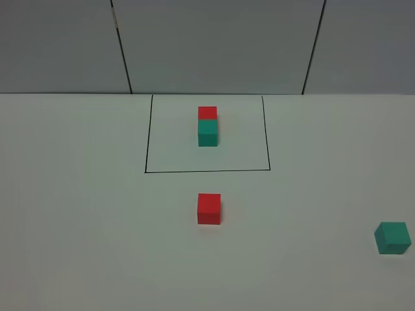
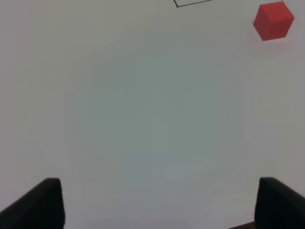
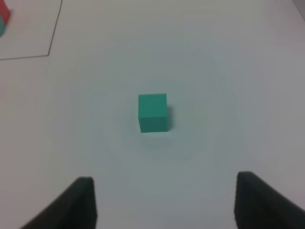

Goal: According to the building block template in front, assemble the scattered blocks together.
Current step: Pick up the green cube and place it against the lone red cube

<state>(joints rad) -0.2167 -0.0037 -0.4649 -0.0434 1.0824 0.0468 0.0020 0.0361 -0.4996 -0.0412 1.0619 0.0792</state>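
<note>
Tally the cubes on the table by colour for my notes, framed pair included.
Red cubes: 2, the framed red cube and the loose red cube
Teal-green cubes: 2, the framed teal cube and the loose teal cube
Total: 4

The template (image 1: 207, 126) consists of two small matte cubes, one red and one teal, touching face to face. The row runs away from the exterior camera, with red at the far end and teal at the near end. Both cubes sit flat on the white surface (image 1: 78, 214) inside a thin black rectangular frame (image 1: 207, 171), toward its far side. The loose red cube (image 1: 209, 208) rests flat just outside the near line of the frame, in line with the template. The loose teal cube (image 1: 392, 238) rests flat well apart to the right, near the edge of the view.
</note>
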